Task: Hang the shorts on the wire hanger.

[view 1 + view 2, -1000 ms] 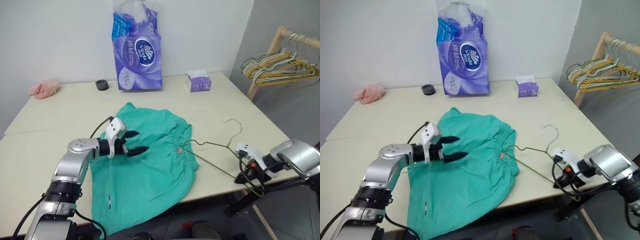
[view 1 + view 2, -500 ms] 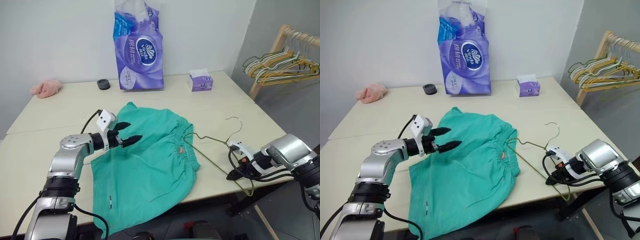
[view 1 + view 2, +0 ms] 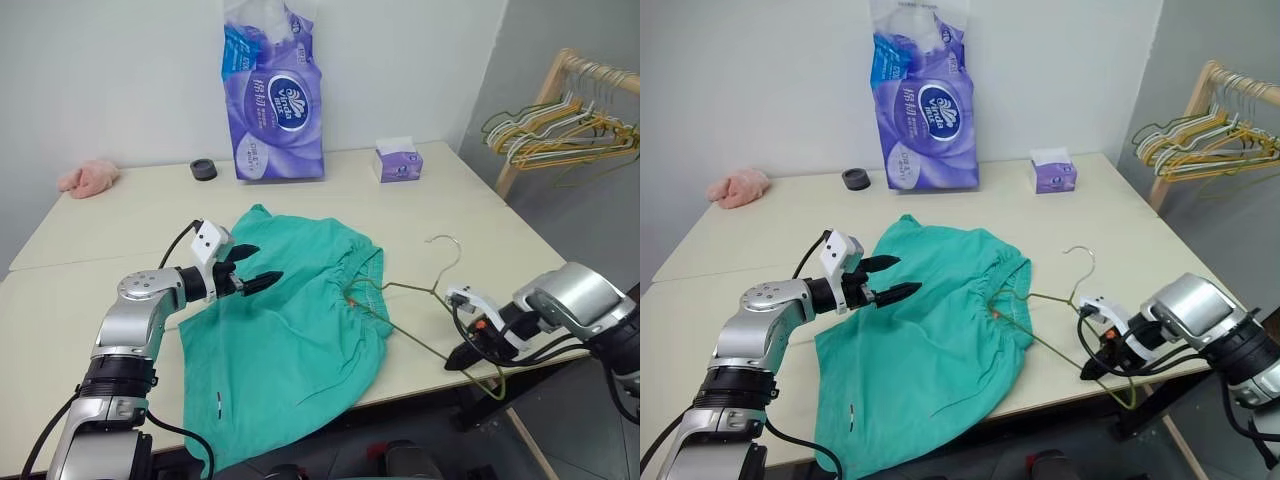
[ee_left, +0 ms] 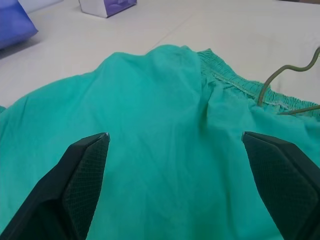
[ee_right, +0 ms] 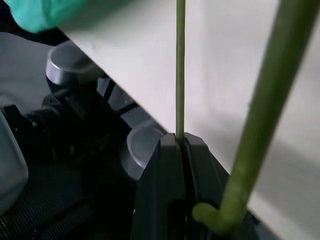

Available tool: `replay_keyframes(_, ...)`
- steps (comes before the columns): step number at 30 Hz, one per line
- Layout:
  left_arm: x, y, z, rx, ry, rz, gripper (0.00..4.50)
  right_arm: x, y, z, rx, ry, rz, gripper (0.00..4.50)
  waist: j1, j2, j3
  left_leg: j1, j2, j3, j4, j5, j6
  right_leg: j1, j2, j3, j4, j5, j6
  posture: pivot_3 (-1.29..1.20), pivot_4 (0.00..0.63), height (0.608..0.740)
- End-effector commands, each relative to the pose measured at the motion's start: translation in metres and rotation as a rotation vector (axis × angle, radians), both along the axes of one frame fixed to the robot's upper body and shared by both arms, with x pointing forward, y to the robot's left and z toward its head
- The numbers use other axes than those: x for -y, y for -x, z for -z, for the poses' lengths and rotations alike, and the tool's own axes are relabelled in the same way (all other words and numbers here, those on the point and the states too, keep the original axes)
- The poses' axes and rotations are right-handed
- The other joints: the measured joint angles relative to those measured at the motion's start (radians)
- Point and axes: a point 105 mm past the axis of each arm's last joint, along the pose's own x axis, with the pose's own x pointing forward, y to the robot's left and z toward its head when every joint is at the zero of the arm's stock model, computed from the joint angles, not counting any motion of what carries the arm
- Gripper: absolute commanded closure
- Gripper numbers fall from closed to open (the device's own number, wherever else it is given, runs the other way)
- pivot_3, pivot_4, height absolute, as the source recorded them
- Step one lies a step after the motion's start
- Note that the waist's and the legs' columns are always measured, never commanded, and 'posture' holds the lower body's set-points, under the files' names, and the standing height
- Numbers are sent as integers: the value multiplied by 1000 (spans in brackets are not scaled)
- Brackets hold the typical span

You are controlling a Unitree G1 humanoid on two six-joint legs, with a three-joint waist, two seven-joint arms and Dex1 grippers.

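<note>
One big cream table (image 3: 120, 225) takes up most of the scene, pushed up against a pale wall. On the right side of the room there's a wooden rack (image 3: 560, 75) with a bunch of yellow, white and green hangers (image 3: 560, 135) on it.

Next biggest on the table is the tall purple tissue pack (image 3: 272, 95) standing at the back by the wall. In front of it, the shorts (image 3: 290, 340) are spread flat near the middle, teal-green, with the gathered waistband toward the right and the near hem drooping over the table's front edge. You can spot the tiny white mark down by that hem.

The wire hanger (image 3: 420, 290) lies just to the right of the shorts, hook pointing up and back. Its left end touches the waistband, but I can't tell if it actually goes inside. The right gripper (image 3: 462, 355) has its fingers pinched tight on the hanger's wire at the front right edge of the table; the right wrist view shows the wire going straight into the closed fingers.

The left gripper (image 3: 255, 268) hovers above the upper left part of the shorts with its fingers spread wide, nothing between them, cloth below.

Smaller stuff at the back: a little purple tissue box (image 3: 398, 160), a pink cloth (image 3: 88, 177) at the far left, and a small dark round thing (image 3: 203, 170) next to the big pack.
</note>
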Motion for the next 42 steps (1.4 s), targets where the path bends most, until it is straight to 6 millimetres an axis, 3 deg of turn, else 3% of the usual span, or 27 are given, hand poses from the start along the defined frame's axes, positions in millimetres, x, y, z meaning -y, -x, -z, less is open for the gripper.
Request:
replay_keyframes(1,13,5,-11,21,30,68,18,3,-23,-17,150,-4,0,4500,2,0,0,0,-1,0,0,0,0,0,-1,0,0,0,0,-131,0,740)
replay_keyframes(8,45,1,-24,38,90,151,18,19,-66,-41,420,86,-6,4500,1,1,0,0,-1,0,0,0,0,0,-1,0,0,0,0,-155,0,740)
replay_keyframes(11,57,-7,-31,73,84,175,18,29,-82,-60,610,165,-108,4500,0,2,1,0,-1,1,0,0,0,0,-1,0,0,0,0,-164,0,740)
replay_keyframes(16,63,-14,-36,78,90,210,18,5,-73,-76,790,205,-386,4500,-17,4,2,0,0,1,-1,0,-1,-1,-1,0,0,0,0,-196,0,740)
replay_keyframes(23,69,-11,-30,40,33,322,18,-15,-65,-75,929,245,-576,4500,-36,4,2,-1,-1,1,-1,0,-1,-1,-1,0,-1,0,0,-210,0,740)
replay_keyframes(32,82,4,-11,8,-33,445,18,-22,-62,-75,985,253,-655,4500,-41,4,3,-1,-1,0,-1,0,-1,0,-1,0,-1,0,0,-214,0,740)
replay_keyframes(35,82,2,-5,13,-56,430,574,-24,-60,-74,986,248,-670,4500,-41,4,3,-1,-1,0,-1,0,-1,0,-1,0,-1,0,0,-212,0,740)
replay_keyframes(42,85,7,3,36,-120,471,2602,-27,-57,-73,987,236,-684,4500,-41,4,3,-1,-1,0,-1,0,-1,0,-1,0,-1,0,0,-210,0,740)
